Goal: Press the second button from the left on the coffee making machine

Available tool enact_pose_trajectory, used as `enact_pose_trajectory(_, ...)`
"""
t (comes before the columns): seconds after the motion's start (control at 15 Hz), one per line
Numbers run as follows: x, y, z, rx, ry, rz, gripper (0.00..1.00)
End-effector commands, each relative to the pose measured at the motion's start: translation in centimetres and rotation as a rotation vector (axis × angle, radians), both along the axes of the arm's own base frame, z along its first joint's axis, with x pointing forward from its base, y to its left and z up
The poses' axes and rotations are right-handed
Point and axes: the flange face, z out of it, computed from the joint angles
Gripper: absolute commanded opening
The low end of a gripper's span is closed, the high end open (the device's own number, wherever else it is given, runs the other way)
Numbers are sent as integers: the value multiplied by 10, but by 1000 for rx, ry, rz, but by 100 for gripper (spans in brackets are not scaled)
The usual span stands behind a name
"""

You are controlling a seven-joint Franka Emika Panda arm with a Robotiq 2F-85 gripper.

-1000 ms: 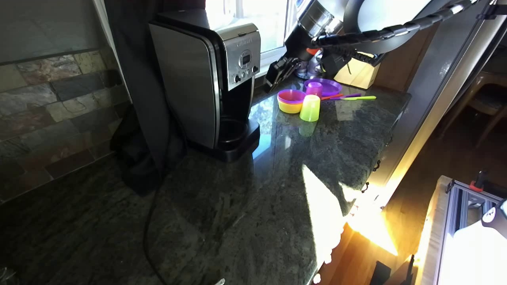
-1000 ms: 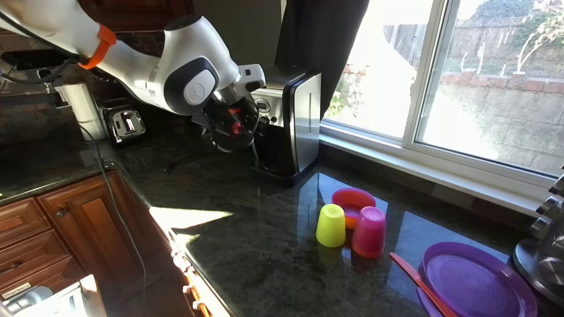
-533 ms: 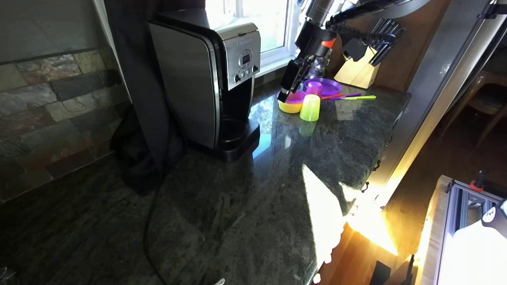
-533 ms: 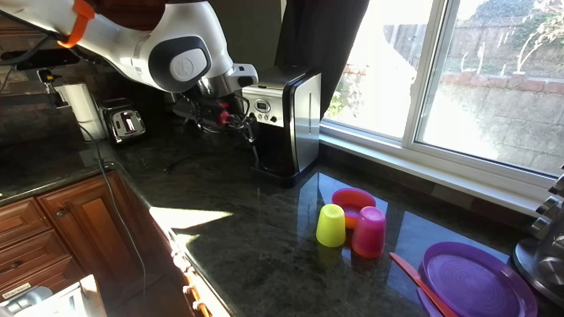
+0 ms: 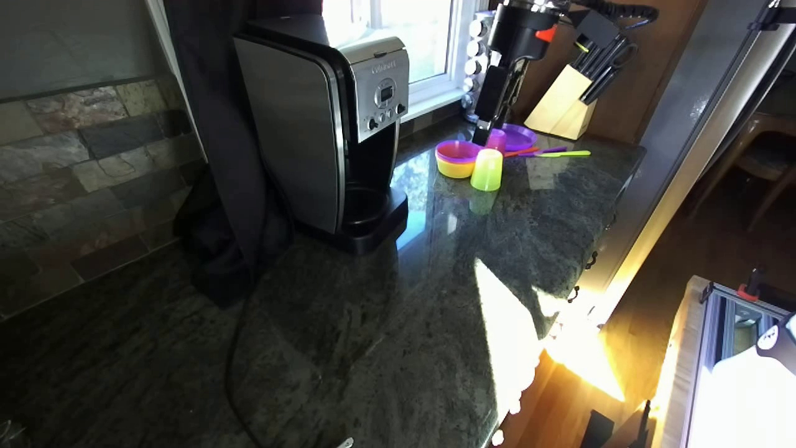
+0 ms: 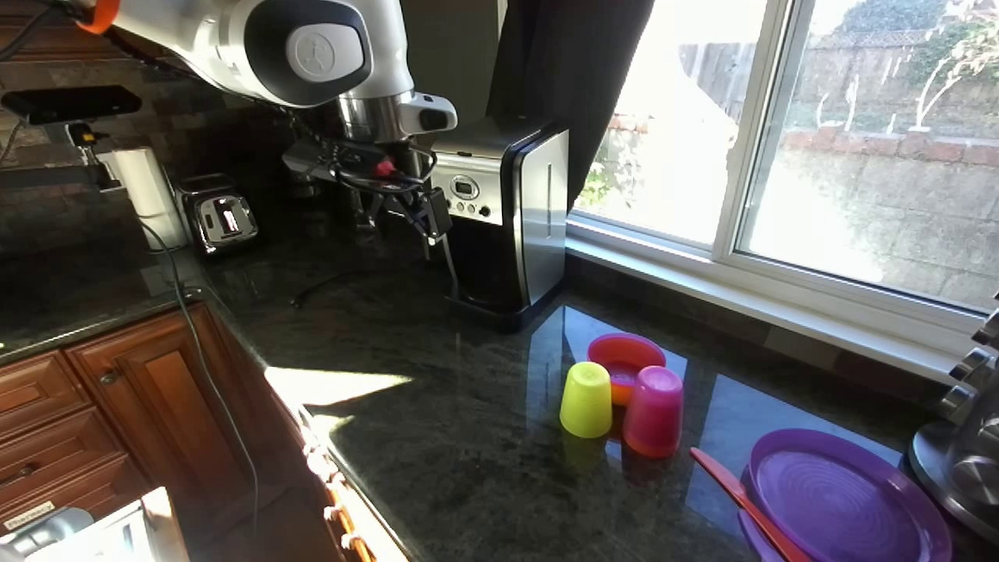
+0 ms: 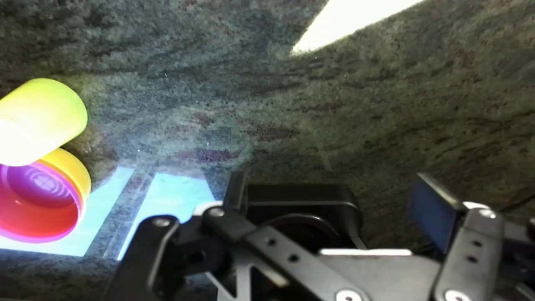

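The coffee making machine [image 5: 287, 134] stands upright on the dark counter, black with a brushed-steel side [image 6: 544, 218]. Its silver front carries a small display and, below it, a row with two small buttons [image 6: 466, 208] between dark knobs. The second control from the left [image 5: 382, 117] is visible and uncovered. My gripper [image 6: 404, 222] hangs in front of the machine, off the counter and apart from the panel, pointing down. In the wrist view the gripper [image 7: 335, 200] is open, its fingers wide apart with nothing between them; the machine's black base [image 7: 301, 193] shows below them.
Stacked bowls [image 6: 624, 363], a yellow-green cup [image 6: 586, 400] and a pink cup [image 6: 654, 412] stand near the machine. Beyond are a purple plate [image 6: 843, 499], a red knife [image 6: 749, 507] and a wooden knife block [image 5: 561, 106]. A toaster [image 6: 222, 222] sits farther back.
My gripper has drawn away from the machine's front and turned to point more steeply down. Its fingers have opened. The machine and the tableware have stayed in place.
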Motion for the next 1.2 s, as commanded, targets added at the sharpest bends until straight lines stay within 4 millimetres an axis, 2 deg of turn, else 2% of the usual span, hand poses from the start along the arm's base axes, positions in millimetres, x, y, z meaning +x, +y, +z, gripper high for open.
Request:
enact_pose_trajectory(0.0,-4,-4,19,-15,50,14,100)
enact_pose_trajectory(0.47,-1,-2,52,-120,65,12,100)
enact_pose_trajectory(0.87,3,8,78,-210,-42,-12,100)
enact_pose_trajectory(0.93,4,10,82,-216,-61,-13,100)
enact_pose_trajectory(1.0,6,7,75,-189,-28,5,100)
enact_pose_trajectory(1.13,7,11,80,-199,-43,4,100)
